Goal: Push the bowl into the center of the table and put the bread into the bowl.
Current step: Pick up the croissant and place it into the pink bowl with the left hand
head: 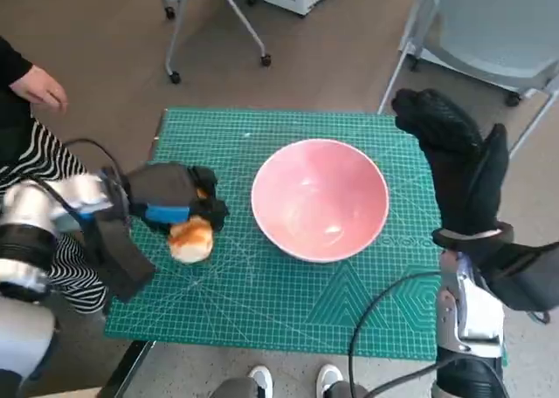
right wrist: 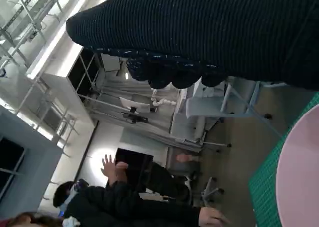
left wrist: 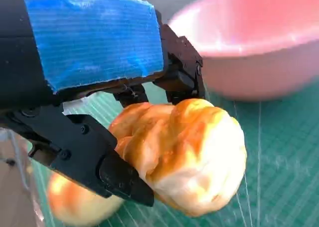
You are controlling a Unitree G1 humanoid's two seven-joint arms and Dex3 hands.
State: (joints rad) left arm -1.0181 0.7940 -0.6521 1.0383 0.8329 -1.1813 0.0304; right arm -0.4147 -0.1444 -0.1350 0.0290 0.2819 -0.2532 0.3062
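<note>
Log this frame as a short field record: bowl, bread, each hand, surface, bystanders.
bowl: pink round bowl, upright and holding nothing, near the middle of the mat
bread: golden-brown glazed bread roll, outside the bowl on its left side, gripped between black fingers
left hand: blue-taped black left hand holds the bread
right hand: black-gloved right hand, raised beside the bowl, holding nothing
surface: green gridded cutting mat on the table
bystanders: a person's hand at the left edge

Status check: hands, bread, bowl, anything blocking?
Left hand grips bread beside the bowl. Right hand open, raised clear of the pink bowl. Bowl empty, about mid-mat. Nothing between bread and bowl.
</note>
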